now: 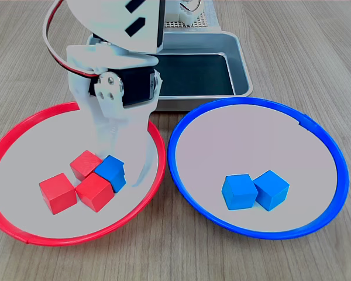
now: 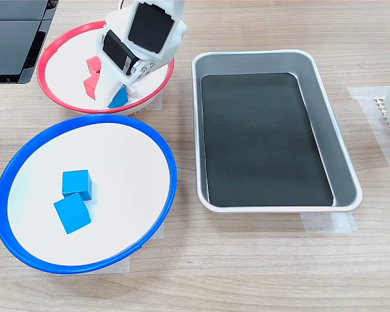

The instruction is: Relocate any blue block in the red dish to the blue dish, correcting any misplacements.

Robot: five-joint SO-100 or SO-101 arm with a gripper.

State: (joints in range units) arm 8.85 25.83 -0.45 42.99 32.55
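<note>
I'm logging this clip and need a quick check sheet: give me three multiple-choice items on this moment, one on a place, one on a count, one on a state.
1. Where does the misplaced blue block lie?
A. In the metal tray
B. In the red dish, beside the red cubes
C. On the bare table

2. How many blue cubes lie in the blue dish?
A. One
B. Two
C. Three

3. What is the end effector doing?
A. Reaching down into the red dish at the blue block
B. Hovering over the blue dish
C. Parked over the tray

Answers:
1 B: the blue block sits in the red dish against the red cubes.
2 B: two blue cubes lie side by side in the blue dish.
3 A: the end effector is lowered into the red dish with its fingers around the block; the metal tray holds nothing.
</note>
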